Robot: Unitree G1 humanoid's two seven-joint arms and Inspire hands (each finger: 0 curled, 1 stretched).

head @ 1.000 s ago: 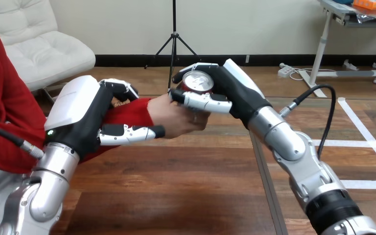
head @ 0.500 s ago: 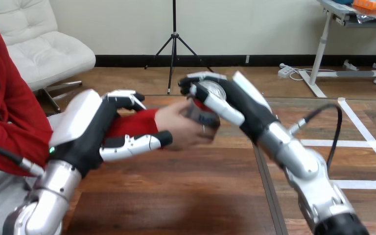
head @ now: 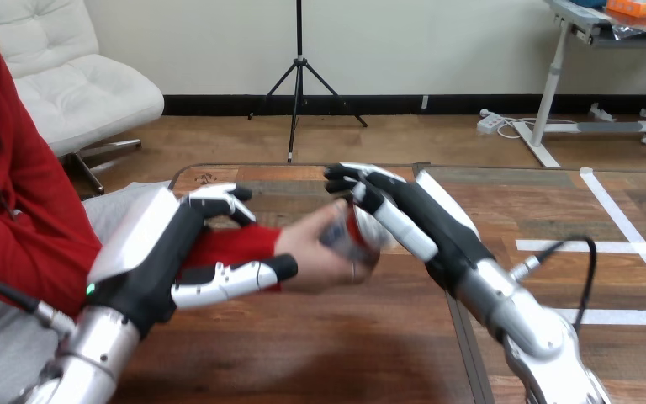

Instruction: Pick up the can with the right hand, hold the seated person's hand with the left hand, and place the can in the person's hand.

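Note:
The can (head: 346, 239), red and silver, lies tilted in the person's hand (head: 313, 259) above the wooden table (head: 320, 353); the person's fingers wrap round it. My right hand (head: 425, 220) is at the can's right, open, its fingers nearly straight and resting over the can's top. My left hand (head: 161, 257) is open around the person's wrist in the red sleeve (head: 231, 247), fingers over it and thumb (head: 235, 278) beneath.
The table's far edge (head: 303, 166) runs just beyond the hands. A dark seam (head: 461, 337) crosses the tabletop under my right forearm. The person sits at the left side, close to my left arm.
Both my hands and the person's hand have come toward me. My right hand's fingers have loosened from the can, which now rests in the person's hand.

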